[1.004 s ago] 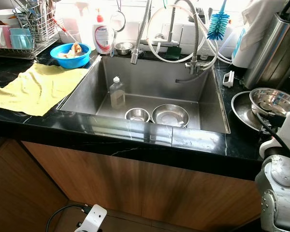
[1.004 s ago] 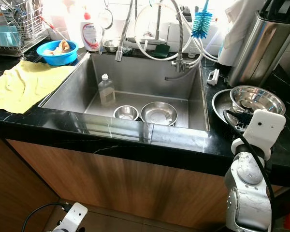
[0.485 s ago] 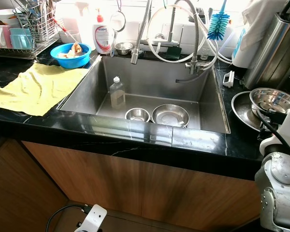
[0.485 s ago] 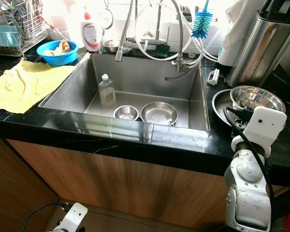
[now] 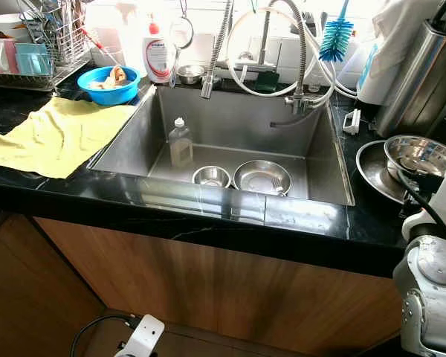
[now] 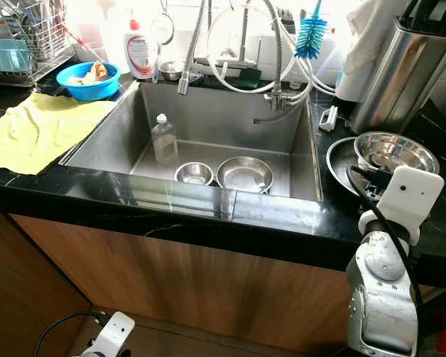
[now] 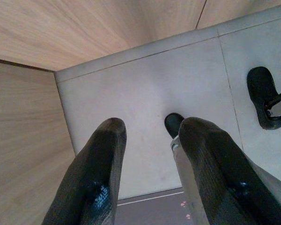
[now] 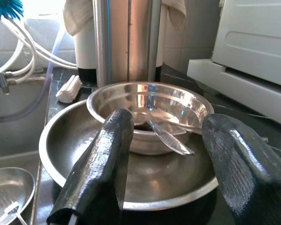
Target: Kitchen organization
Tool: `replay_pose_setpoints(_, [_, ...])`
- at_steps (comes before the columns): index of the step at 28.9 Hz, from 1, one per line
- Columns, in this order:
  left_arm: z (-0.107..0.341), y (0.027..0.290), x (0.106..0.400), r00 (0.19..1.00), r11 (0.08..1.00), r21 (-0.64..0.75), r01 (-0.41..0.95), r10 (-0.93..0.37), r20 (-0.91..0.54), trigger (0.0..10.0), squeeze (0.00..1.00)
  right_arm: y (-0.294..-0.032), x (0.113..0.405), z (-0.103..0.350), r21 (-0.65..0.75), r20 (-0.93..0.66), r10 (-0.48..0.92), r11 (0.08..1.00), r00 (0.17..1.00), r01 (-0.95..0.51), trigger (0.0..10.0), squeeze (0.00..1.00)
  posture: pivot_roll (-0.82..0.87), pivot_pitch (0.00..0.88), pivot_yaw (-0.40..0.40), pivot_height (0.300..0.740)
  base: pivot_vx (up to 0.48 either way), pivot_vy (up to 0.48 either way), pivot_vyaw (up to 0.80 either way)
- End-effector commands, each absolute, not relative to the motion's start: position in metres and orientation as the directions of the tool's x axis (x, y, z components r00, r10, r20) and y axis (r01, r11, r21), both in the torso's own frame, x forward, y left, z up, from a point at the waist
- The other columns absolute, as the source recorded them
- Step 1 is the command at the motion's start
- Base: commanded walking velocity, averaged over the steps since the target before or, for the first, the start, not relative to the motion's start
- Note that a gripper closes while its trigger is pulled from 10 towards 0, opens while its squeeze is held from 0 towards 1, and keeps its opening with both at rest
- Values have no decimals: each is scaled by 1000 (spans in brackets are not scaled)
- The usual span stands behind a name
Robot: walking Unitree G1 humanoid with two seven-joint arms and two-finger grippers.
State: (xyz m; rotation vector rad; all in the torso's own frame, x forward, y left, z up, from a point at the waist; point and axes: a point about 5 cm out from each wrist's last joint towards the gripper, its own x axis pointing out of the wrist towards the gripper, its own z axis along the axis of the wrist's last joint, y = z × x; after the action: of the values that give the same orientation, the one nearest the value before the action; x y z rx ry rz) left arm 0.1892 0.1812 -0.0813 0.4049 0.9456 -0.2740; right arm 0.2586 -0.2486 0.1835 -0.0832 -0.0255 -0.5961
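On the black desk [image 6: 334,223] to the right of the sink [image 6: 208,134], a small steel bowl [image 8: 150,105] sits nested inside a wider, shallower steel bowl [image 8: 75,140], with what looks like a spoon [image 8: 166,136] lying across the small bowl's rim. The right claw [image 8: 161,159] hovers just in front of this stack, its two black fingers [image 8: 100,164] spread wide to either side of the small bowl and holding nothing. The stack is probably what it is about to take up. Thin polished steel like this is likely light and rigid but slick, so a pinch across the rounded wall could slide off; the rolled rim of the small bowl looks the surer place, one finger inside and one outside. The loose spoon may rattle or tip out if the bowl is tilted. The nested bowls may also lift together or stick. The left claw [image 7: 150,178] hangs idle low beside the wooden cabinet, fingers parted and empty above the floor tiles [image 7: 145,84]. Two more steel bowls [image 6: 244,175] and a clear bottle [image 6: 163,139] stand in the sink.
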Motion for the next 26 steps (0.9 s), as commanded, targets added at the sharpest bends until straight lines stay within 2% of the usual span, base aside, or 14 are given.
replay_pose_setpoints(1, [-82, 182, 188, 549, 881, 219, 420, -54, -834, 10000, 0, -253, 256, 179, -80, 23, -583, 809, 812, 583, 10000, 0, -146, 8, -36, 740, 0, 0, 0])
replay_pose_setpoints(20, [-82, 183, 187, 549, 881, 220, 419, -53, -834, 10000, 0, -256, 256, 172, -97, -17, -598, 798, 801, 594, 10000, 0, -144, 10, -38, 740, 0, 0, 0])
replay_pose_setpoints(21, [-82, 182, 187, 549, 881, 220, 419, -53, -834, 10000, 0, -256, 256, 172, -97, -18, -598, 798, 801, 594, 8745, 0, -144, 10, -38, 740, 0, 0, 0])
replay_pose_setpoints(22, [-82, 182, 188, 549, 881, 220, 419, -53, -834, 10000, 0, -256, 256, 172, -94, -18, -597, 799, 802, 593, 4627, 0, -144, 10, -38, 740, 0, 0, 0])
replay_pose_setpoints(23, [-82, 182, 188, 550, 881, 220, 420, -54, -834, 10000, 0, -256, 256, 172, -90, -15, -596, 800, 803, 593, 0, 0, -144, 10, -38, 740, 0, 0, 0])
replay_pose_setpoints(26, [-82, 182, 188, 549, 880, 220, 421, -54, -834, 10000, 0, -255, 256, 173, -86, -13, -594, 802, 804, 591, 0, 0, -146, 9, -37, 740, 0, 0, 0])
